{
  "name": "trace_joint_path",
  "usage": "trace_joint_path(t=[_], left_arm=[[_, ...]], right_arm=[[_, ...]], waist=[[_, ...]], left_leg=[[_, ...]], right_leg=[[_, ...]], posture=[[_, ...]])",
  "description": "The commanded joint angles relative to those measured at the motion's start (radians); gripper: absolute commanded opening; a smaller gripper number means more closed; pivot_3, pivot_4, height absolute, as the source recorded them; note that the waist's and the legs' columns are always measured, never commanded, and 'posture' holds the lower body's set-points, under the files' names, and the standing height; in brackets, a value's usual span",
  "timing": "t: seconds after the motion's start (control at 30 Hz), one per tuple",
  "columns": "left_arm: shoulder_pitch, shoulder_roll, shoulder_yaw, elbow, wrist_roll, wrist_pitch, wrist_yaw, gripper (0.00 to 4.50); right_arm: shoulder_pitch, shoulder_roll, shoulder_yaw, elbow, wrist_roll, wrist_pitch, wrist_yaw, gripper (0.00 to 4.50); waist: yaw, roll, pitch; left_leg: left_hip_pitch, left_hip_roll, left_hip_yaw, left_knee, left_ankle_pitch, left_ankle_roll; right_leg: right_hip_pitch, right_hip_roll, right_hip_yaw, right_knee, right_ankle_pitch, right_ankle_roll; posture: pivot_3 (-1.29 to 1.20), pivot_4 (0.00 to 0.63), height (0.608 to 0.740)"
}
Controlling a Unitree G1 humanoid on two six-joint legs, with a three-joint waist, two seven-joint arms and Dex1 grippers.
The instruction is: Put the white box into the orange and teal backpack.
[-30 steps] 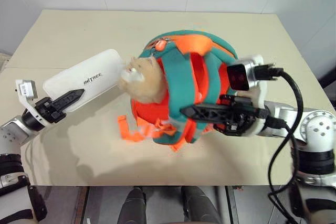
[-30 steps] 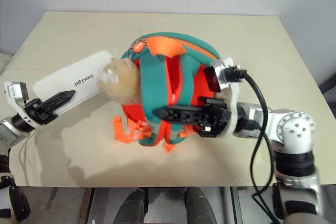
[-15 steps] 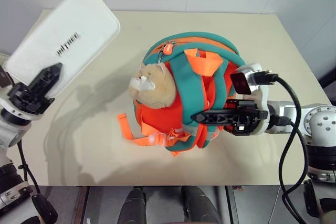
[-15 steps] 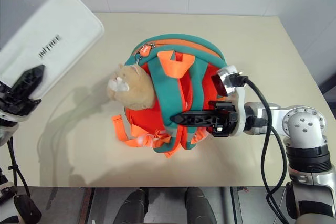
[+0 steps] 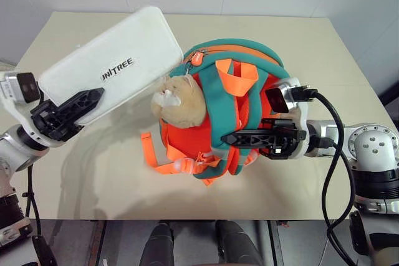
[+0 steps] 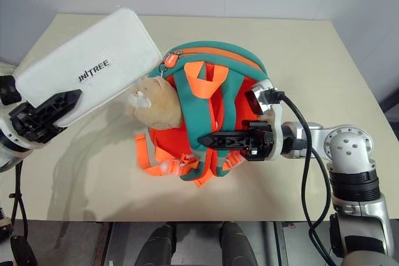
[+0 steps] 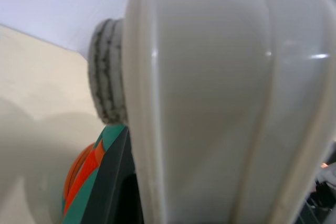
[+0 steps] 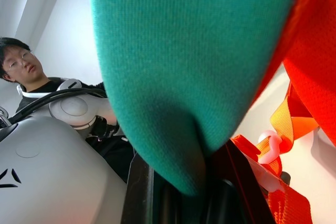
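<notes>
A: Left to right, pls. Why's the white box (image 5: 112, 66) up in the air?

B: L gripper (image 5: 65, 112) has its black fingers clamped on the box's near end, box held clear of the table (image 5: 312, 48) and tilted, far end reaching toward the zipper side of the orange and teal backpack (image 5: 246, 101). Looks like staging for the insert. Box's far corner sits just beside the bag's top and the tan plush (image 5: 181, 98); touching or not, can't tell.

A: And the bag, why upright?

B: R gripper (image 5: 240, 138) is pinched shut on a teal strap, w/ the strap fabric bunched between the fingers in the right wrist view. Prob. steadying the pack so it won't tip when the box goes in. Zipper appears closed along the top seam, so no opening yet by my read.

A: Count?

B: 1 box, 1 backpack, 1 plush on it, 2 grippers. A person (image 8: 31, 72) also shows past the strap in the right wrist view.
</notes>
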Motion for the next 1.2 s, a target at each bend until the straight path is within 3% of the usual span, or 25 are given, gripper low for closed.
trace_joint_path(t=[0.03,0.2,0.4,0.47,0.57,0.8,1.03,1.13,1.2], left_arm=[[-0.030,0.058,-0.034,0.006,0.012,0.008,-0.077,1.27],[0.009,0.162,-0.141,0.002,0.119,-0.022,-0.226,1.27],[0.067,0.308,-0.327,0.007,0.347,-0.218,-0.457,1.27],[0.046,0.329,-0.348,0.036,0.379,-0.250,-0.492,1.27],[0.023,0.367,-0.389,0.090,0.466,-0.342,-0.547,1.27],[-0.117,0.316,-0.423,0.229,0.619,-0.682,-0.534,1.27],[-0.169,0.273,-0.443,0.228,0.661,-0.785,-0.528,1.27],[-0.185,0.243,-0.462,0.187,0.673,-0.792,-0.499,1.27],[-0.212,0.224,-0.494,0.168,0.713,-0.817,-0.482,1.27]], right_arm=[[0.001,0.006,-0.026,-0.025,0.006,-0.005,0.006,0.01],[0.016,0.012,-0.034,-0.034,0.002,-0.014,-0.002,0.01],[0.024,0.030,-0.031,-0.035,-0.015,-0.023,-0.003,0.01],[0.023,0.037,-0.031,-0.033,-0.023,-0.024,-0.002,0.01],[0.024,0.046,-0.033,-0.031,-0.034,-0.023,0.002,0.01],[0.024,0.065,-0.033,-0.028,-0.052,-0.027,0.006,0.01],[0.025,0.074,-0.033,-0.028,-0.059,-0.031,0.005,0.01],[0.026,0.079,-0.034,-0.029,-0.059,-0.034,0.001,0.01],[0.025,0.083,-0.034,-0.030,-0.057,-0.035,-0.004,0.01]], waist=[[0.000,0.000,0.000],[-0.001,0.000,0.000],[0.000,0.000,0.000],[0.000,0.000,0.000],[-0.001,0.000,0.000],[-0.001,0.000,0.000],[0.002,0.000,0.000],[0.003,0.000,0.000],[0.008,0.000,0.000]], left_leg=[[0.000,0.000,0.000,0.000,0.000,0.000],[0.000,0.000,0.000,-0.002,0.000,0.000],[0.000,0.000,0.001,-0.003,0.000,0.000],[0.000,0.000,0.001,-0.003,0.000,0.000],[0.000,0.000,0.001,-0.003,0.000,0.000],[0.001,0.001,0.002,-0.002,-0.001,0.000],[0.001,0.000,0.002,0.000,0.000,0.001],[0.001,0.001,0.001,0.000,0.000,0.001],[0.001,0.000,0.001,0.000,0.000,0.001]], right_leg=[[0.000,0.000,0.000,0.000,0.000,0.000],[0.000,0.000,0.000,-0.001,0.000,0.000],[0.000,0.000,0.000,-0.003,-0.001,-0.002],[0.000,0.000,0.000,-0.004,-0.009,-0.017],[0.000,-0.001,0.001,-0.004,-0.009,-0.017],[0.000,0.000,0.001,-0.002,-0.007,-0.014],[0.001,0.000,0.001,-0.001,-0.007,-0.014],[0.001,0.000,0.001,0.000,0.000,-0.001],[0.001,0.000,0.001,0.000,0.000,-0.001]], posture=[[0.00,0.150,0.740],[0.00,0.150,0.740],[0.00,0.150,0.740],[0.00,0.150,0.740],[0.00,0.150,0.740],[0.00,0.150,0.740],[0.00,0.150,0.740],[0.00,0.150,0.740],[0.00,0.150,0.740]])
